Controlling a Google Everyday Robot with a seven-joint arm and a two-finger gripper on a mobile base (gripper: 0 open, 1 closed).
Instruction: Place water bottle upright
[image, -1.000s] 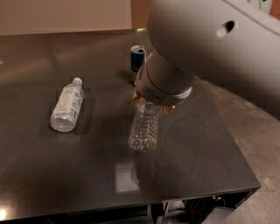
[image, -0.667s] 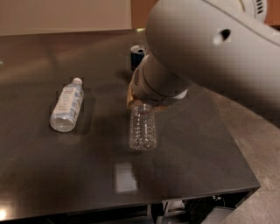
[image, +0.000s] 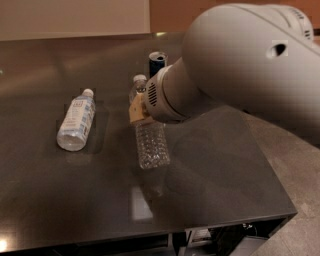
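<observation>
the gripper (image: 141, 112) sits over the water bottle (image: 152, 145), cap beyond it, base nearer; it grips the bottle.

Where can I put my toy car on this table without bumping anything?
The front strip of the table, below the small bottle and water bottle, is bare, and so is the right side. The middle is crowded: the gripper holds the water bottle, with the can just behind.
</observation>
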